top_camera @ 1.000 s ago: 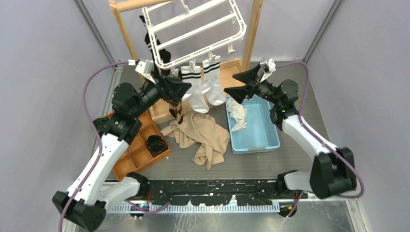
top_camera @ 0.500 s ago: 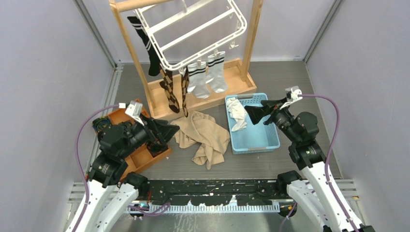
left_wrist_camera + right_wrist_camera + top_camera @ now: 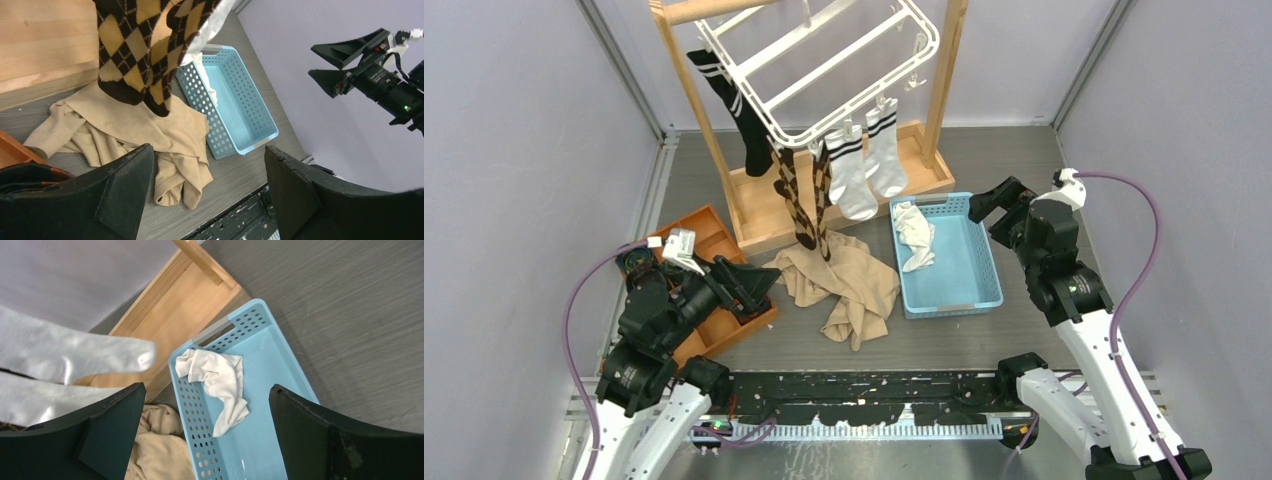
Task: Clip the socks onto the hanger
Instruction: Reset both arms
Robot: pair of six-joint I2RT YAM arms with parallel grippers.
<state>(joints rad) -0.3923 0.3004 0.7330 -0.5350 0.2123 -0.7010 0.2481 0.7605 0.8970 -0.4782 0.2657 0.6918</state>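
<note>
The white hanger (image 3: 824, 60) hangs tilted on the wooden stand. Clipped along its lower rim are a black striped sock (image 3: 736, 112), two brown argyle socks (image 3: 802, 195) and two white black-banded socks (image 3: 866, 165). My left gripper (image 3: 759, 285) is open and empty, high over the orange tray, near the argyle sock toes. From the left wrist, the argyle toes (image 3: 140, 55) dangle above the open left gripper (image 3: 207, 155). My right gripper (image 3: 996, 203) is open and empty over the blue basket's far right corner. The white sock toes (image 3: 75, 355) show left of the right gripper (image 3: 206, 387).
A blue basket (image 3: 984, 290) holds a crumpled white cloth (image 3: 914, 235). A beige cloth (image 3: 844, 285) lies heaped between the basket and the orange tray (image 3: 714, 225), which holds dark bundles. The wooden stand's base (image 3: 764, 215) sits behind them. Grey walls close both sides.
Both arms have drawn back from the hanger toward the near edge and lowered. The left jaws have spread wider. The hanger and its socks have swung to the right.
</note>
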